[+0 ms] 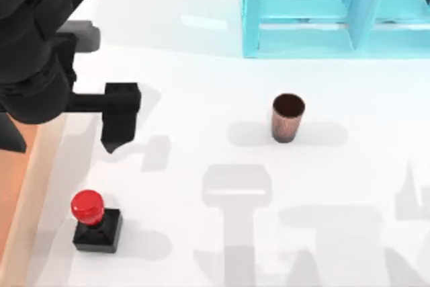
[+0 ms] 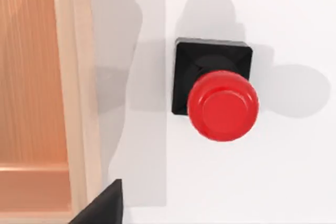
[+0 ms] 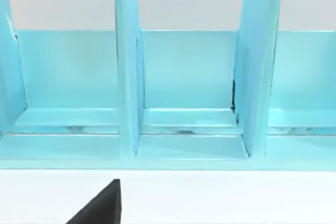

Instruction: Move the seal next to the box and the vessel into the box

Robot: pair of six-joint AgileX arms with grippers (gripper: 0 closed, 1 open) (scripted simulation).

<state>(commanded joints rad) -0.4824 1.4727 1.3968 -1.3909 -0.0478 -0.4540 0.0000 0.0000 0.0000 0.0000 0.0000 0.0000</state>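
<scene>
The left gripper (image 1: 115,140) hangs over the left part of the table, its black fingers pointing down above bare surface and holding nothing; how far apart the fingers stand cannot be told. The seal (image 1: 94,218) stands upright on the table nearer the front edge than that gripper and apart from it, red knob on top of its black square base. In the left wrist view the seal (image 2: 218,95) sits just beside the light-wood rim of the box (image 2: 79,98) without touching it (a strip of white table (image 2: 294,182) shows between them). In the top view the box (image 1: 17,186) runs along the table's left edge, its orange-brown inside showing. The vessel (image 1: 287,118) stands upright well to the right of the seal, near the middle of the table (image 1: 222,99), dark inside showing. Behind it, at the far edge, rises the cyan shelf frame (image 1: 302,11), whose compartments (image 3: 184,87) face the right wrist camera.
</scene>
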